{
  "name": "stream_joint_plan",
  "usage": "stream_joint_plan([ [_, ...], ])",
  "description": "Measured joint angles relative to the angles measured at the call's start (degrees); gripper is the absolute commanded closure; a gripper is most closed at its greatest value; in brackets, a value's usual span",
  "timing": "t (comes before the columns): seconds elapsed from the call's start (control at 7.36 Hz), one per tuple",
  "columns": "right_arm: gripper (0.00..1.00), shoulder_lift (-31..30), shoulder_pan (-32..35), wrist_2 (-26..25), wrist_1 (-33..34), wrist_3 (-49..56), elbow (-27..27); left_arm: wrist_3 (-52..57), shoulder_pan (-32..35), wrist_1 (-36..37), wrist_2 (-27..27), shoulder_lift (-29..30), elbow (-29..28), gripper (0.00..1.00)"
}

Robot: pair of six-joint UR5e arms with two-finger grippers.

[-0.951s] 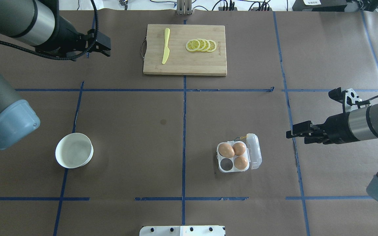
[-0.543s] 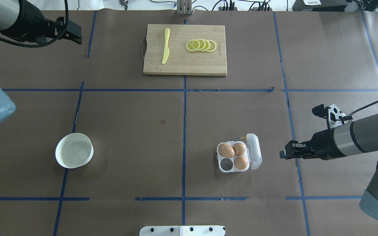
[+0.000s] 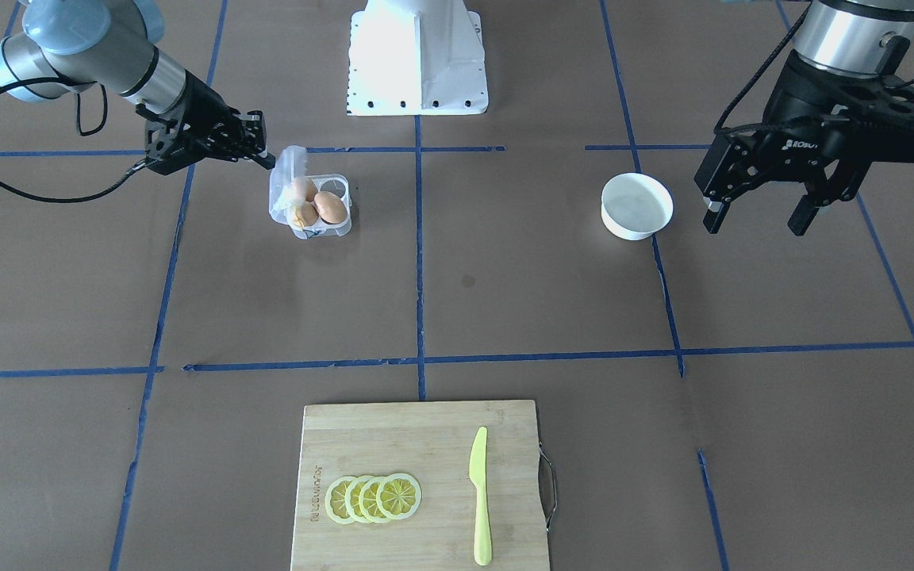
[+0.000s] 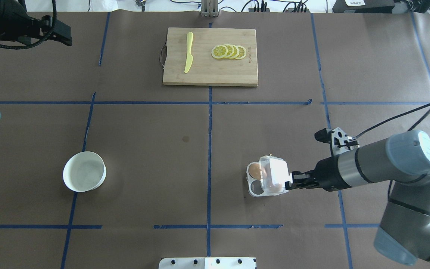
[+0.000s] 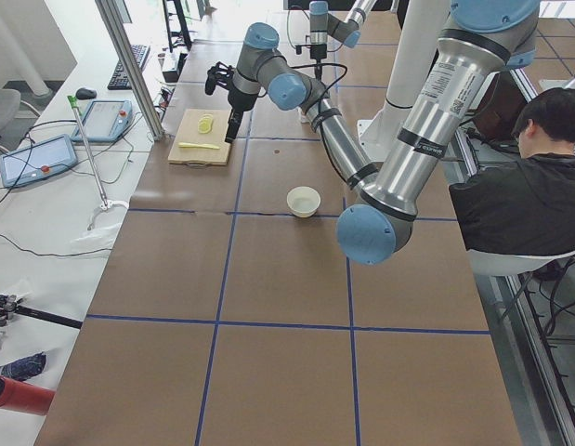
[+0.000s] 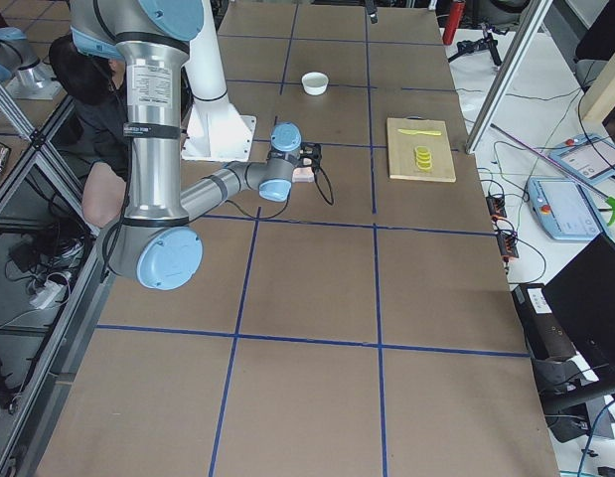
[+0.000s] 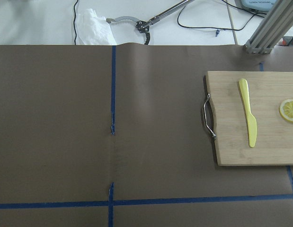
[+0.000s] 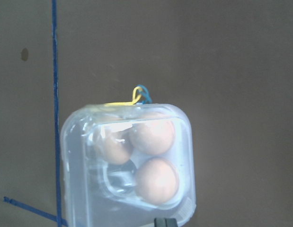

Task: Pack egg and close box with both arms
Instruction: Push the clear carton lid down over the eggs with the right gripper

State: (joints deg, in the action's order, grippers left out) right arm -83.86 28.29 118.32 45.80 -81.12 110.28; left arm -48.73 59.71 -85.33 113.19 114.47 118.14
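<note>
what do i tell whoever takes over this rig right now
Right gripper: looks shut, tips against the outer edge of the lid, gripping nothing.
Left gripper: open, empty, raised off the table on the white bowl side, far from the box.
Box: three eggs sit in their cups, the fourth cup is bare. The lid is tilted partway over them and not latched.
Done: eggs packed, lid half over.
Left: push the lid flat and press it shut, probably bringing the left arm in to steady the box.
</note>
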Motion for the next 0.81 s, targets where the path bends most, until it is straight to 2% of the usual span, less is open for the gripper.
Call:
stream_joint_plan([
  [0.27,1.0,15.1,-1.0,-1.4,14.4,0.0,-1.6,1.0,0.1,-0.2,0.0,-1.3,0.0,0.0],
  [0.41,0.01,19.5,-1.1,-1.9,17.9,-0.1,-2.4,1.6,0.1,-0.2,0.0,-1.8,0.0,0.0],
  [0.54,0.0,21.7,-1.2,-2.4,19.2,-0.1,-2.7,3.2,0.1,-0.3,0.2,-2.8,-0.1,0.0],
  [0.81,0.0,22.8,-0.6,-6.4,20.1,-0.6,-0.9,10.5,1.4,-0.5,3.5,-6.3,-0.5,0.0],
])
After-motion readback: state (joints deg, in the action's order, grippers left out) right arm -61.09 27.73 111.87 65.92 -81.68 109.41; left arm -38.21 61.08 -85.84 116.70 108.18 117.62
